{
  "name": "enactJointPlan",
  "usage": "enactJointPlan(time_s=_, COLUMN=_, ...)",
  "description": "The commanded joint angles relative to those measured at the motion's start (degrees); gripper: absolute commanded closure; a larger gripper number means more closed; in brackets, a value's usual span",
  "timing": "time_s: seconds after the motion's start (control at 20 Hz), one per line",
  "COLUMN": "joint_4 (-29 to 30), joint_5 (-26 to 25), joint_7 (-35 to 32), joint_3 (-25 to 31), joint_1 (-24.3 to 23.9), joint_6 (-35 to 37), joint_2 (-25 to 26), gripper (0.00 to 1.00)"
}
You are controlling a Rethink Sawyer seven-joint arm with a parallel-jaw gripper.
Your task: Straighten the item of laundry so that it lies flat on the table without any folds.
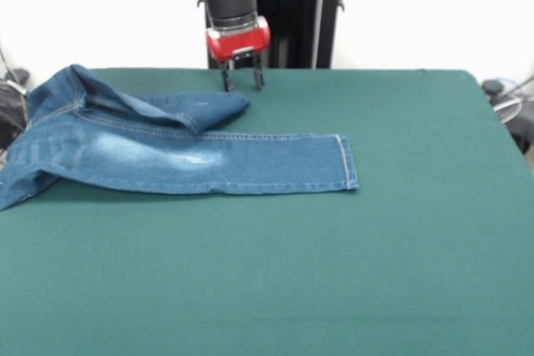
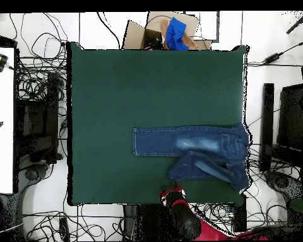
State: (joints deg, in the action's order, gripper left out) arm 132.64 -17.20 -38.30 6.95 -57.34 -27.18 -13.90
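The item of laundry [image 1: 167, 152], a small pair of blue jeans with faded whitish patches, lies on the green table [image 1: 334, 256]. One leg stretches flat to the right, ending in a hem. The other leg is folded back over the upper part, and the waist hangs at the table's left edge. In the overhead view the jeans [image 2: 198, 151] lie along the table's [image 2: 148, 88] right half. My gripper [image 1: 241, 81] hovers open and empty just behind the folded leg's tip, at the far edge; from overhead the gripper [image 2: 173, 192] shows at the table's bottom edge.
Cables cover the floor around the table. A cardboard box [image 2: 151, 34] with a blue cloth stands beyond the table's top edge in the overhead view. A white desk [image 2: 1, 120] flanks the left side, and dark equipment [image 2: 286, 126] the right.
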Motion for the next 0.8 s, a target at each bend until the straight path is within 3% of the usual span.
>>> enactJointPlan(time_s=0.05, joint_4=-5.25, joint_5=8.42, joint_7=-21.46, joint_3=6.18, joint_1=5.87, joint_6=1.78, joint_2=-0.43, gripper=0.0)
enactJointPlan(time_s=0.6, joint_4=-12.72, joint_5=4.72, joint_7=-20.69, joint_3=7.76, joint_1=4.3, joint_6=3.47, joint_2=6.14, gripper=0.0)
enactJointPlan(time_s=0.8, joint_4=-11.74, joint_5=6.14, joint_7=-19.61, joint_3=7.79, joint_1=5.07, joint_6=6.68, joint_2=2.69, gripper=0.0)
